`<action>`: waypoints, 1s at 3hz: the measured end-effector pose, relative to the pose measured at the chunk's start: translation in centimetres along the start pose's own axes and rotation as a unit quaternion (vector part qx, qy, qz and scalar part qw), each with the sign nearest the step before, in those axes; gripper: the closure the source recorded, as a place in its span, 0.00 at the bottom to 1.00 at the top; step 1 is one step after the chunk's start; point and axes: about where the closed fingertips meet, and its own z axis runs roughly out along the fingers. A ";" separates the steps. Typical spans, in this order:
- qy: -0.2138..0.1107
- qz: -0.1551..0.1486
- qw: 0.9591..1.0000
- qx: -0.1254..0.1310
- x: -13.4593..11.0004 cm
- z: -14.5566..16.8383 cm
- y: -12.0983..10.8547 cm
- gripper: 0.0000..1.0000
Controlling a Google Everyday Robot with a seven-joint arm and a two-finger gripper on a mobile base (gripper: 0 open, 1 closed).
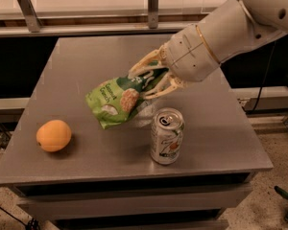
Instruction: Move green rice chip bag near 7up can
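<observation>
The green rice chip bag (116, 101) is a crinkly light-green bag with pictured rice cakes. It hangs tilted just above the grey table (86, 56), left of and slightly behind the 7up can. My gripper (151, 80) comes in from the upper right and is shut on the bag's right end. The 7up can (166, 136) stands upright near the table's front edge, silver with a green and red logo, just below and right of the bag.
A round orange fruit (54, 135) lies at the table's front left. A metal rail with posts (152, 6) runs behind the table. The table's front edge is close to the can.
</observation>
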 end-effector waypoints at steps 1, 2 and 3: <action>0.009 -0.005 1.000 0.001 0.6 -0.4 0.7 1.00; 0.021 -0.003 1.000 0.006 1.9 -0.9 1.1 1.00; 0.024 0.001 1.000 0.012 3.2 -1.6 0.6 1.00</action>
